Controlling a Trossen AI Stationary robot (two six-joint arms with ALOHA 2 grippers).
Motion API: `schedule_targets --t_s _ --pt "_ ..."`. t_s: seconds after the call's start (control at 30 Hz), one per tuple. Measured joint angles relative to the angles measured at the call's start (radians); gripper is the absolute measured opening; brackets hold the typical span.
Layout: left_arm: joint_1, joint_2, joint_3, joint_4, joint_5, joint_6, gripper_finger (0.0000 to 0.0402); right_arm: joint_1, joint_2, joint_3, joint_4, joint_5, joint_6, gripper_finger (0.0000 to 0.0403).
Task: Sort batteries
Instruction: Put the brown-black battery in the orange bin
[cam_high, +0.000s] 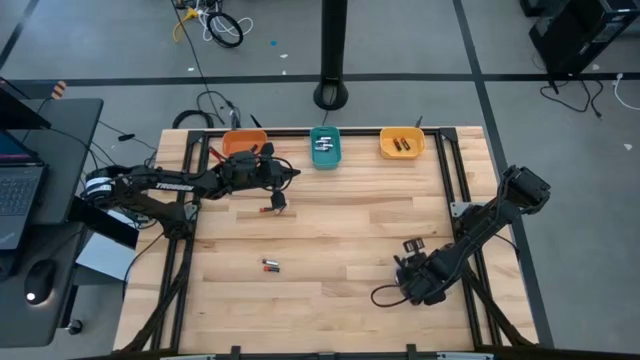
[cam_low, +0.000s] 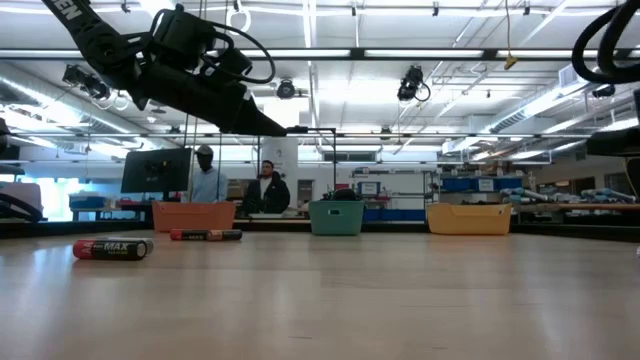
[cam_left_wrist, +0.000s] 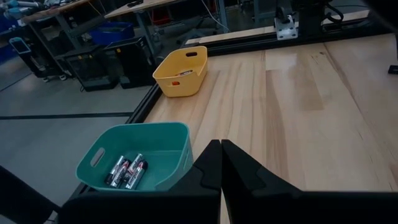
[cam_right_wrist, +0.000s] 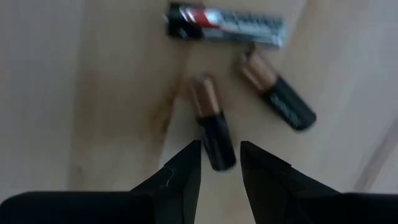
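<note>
Pale wooden boards are forming the table (cam_high: 330, 250), with a workshop room stretching behind it where two people are standing far off.

Right fingers (cam_right_wrist: 219, 163) are standing partly apart, gripping nothing, with the black end of a copper-topped battery (cam_right_wrist: 211, 124) lying on the wood just between their tips. Just beyond it, a second copper-topped battery (cam_right_wrist: 278, 93) is lying tilted, close beside the first but apart from it, and farther out a longer black, red and silver battery (cam_right_wrist: 225, 28) is lying crosswise.

Left fingers (cam_left_wrist: 221, 163) are pressed together, empty, hovering above the table. Just ahead of them the teal bin (cam_left_wrist: 134, 163) is sitting with four black and silver batteries (cam_left_wrist: 126, 171) side by side in its bottom. Farther out along the same edge the yellow bin (cam_left_wrist: 181, 71) is holding something small that I cannot make out clearly. Behind the left arm the orange bin (cam_high: 240, 143) is partly covered.

Well apart from both sets of fingers, a black and red battery (cam_low: 112, 248) marked MAX is lying on the open wood, and a thinner red and black one (cam_low: 205, 235) is lying beyond it, nearer the orange bin.
</note>
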Motion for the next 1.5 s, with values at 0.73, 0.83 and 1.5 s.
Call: schedule_targets --t_s 0.73,0.83,1.5 --pt "0.0 0.0 0.0 -0.002 0.019 -0.04 0.0008 0.001 -0.005 -0.041 0.054 -0.024 0.076 0.0074" --pt "0.0 0.0 0.0 -0.002 0.028 -0.046 0.0008 0.0 -0.006 -0.039 0.054 -0.032 0.115 0.0063" --pt "0.0 0.0 0.0 0.04 0.142 -0.095 0.0008 0.001 -0.031 0.107 -0.017 -0.042 0.255 0.0057"
